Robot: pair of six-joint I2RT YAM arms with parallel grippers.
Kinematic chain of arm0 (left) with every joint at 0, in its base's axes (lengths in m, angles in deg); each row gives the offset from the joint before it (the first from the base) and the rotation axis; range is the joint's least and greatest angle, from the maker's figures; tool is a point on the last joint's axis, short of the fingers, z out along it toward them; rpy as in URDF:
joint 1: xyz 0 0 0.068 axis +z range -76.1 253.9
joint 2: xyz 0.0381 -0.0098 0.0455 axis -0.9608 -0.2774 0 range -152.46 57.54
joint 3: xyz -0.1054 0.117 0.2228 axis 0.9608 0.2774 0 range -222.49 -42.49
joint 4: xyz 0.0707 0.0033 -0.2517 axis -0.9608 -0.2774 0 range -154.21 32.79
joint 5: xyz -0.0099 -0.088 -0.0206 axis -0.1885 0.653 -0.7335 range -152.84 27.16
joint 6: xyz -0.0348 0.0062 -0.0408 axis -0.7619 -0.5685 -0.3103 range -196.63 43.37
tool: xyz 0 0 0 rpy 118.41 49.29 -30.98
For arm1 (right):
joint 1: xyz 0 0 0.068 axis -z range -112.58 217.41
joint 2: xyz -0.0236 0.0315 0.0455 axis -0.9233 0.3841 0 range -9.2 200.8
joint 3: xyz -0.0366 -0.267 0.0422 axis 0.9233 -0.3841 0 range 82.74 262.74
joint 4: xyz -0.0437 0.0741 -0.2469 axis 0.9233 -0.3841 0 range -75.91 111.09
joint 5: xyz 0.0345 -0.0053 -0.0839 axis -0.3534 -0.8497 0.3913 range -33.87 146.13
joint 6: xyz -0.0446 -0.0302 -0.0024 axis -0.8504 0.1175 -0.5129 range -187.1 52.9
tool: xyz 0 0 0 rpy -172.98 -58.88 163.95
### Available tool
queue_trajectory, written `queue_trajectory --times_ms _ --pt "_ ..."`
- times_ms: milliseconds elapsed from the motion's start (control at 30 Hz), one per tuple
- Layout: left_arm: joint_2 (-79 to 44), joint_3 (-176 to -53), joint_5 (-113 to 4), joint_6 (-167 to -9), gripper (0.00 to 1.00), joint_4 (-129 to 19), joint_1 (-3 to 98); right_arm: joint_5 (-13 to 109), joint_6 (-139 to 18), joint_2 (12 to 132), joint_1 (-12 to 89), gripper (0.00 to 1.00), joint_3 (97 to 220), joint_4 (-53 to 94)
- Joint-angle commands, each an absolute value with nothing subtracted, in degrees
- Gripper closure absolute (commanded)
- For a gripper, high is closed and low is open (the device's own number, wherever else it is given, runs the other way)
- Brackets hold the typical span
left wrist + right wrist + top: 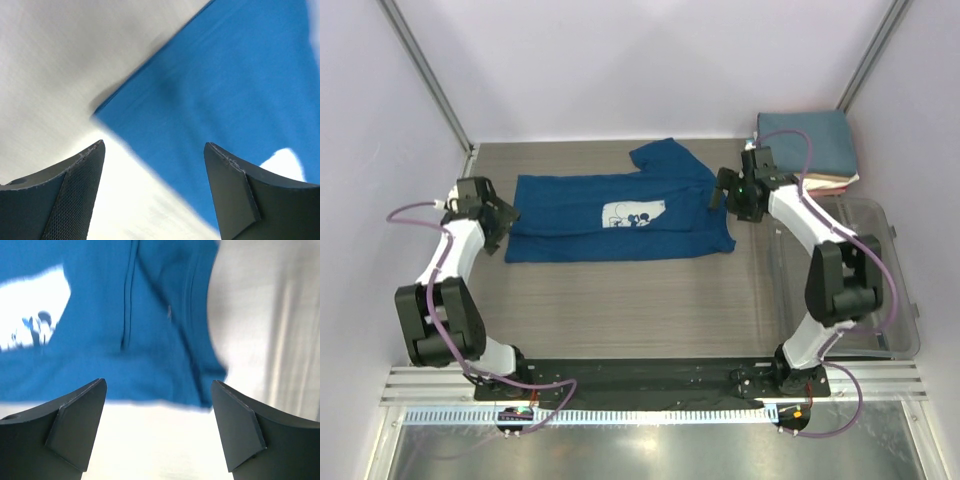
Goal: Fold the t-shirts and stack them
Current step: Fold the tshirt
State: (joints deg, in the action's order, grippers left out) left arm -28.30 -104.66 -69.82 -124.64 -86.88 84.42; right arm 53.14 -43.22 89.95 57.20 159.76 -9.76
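Wood-grain table (620, 300), royal-blue tee (570, 230) partly folded; left gripper (152, 145), right gripper (159, 382) agape, empty, flanking its ends, likely for folding.

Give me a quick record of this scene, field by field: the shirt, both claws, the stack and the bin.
blue tee: partly folded on the table, white print up, one sleeve sticking out on the far side
left claw: open, empty, at the tee's left corner
right claw: open, empty, at the tee's right end
folded stack: far right corner, slate-blue on top
clear bin: right side, near the stack
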Motion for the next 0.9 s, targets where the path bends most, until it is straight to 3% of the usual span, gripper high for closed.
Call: queue_trajectory --times_ms 0,233,567,767,800,833,867 --pt "-24.6 -95.4 -68.6 -126.2 0.2 -82.5 84.6 48.3 -40.0 82.2 56.8 0.09 148.7 -5.3" --pt "-20.6 -86.0 -69.3 -129.0 0.21 -77.3 84.5 47.8 -39.9 76.1 56.7 0.09 138.6 -2.7" --pt "-24.1 -82.9 -73.0 -129.6 0.21 -71.6 84.6 48.9 -39.3 84.2 56.7 0.12 138.6 3.2" --pt "-28.1 -82.9 -74.0 -130.6 0.28 -69.3 84.6 50.4 -39.0 87.5 56.8 0.29 138.2 5.0" --pt "-28.8 -83.1 -74.4 -130.8 0.3 -69.2 84.6 50.6 -39.0 87.7 56.8 0.34 137.3 5.7" --pt "-29.7 -83.3 -74.6 -130.8 0.33 -68.9 84.5 50.9 -38.9 87.6 56.8 0.45 136.9 5.9" --pt "-30.3 -83.3 -74.9 -130.8 0.41 -68.3 84.6 51.0 -38.9 87.6 56.8 0.51 136.5 6.2"
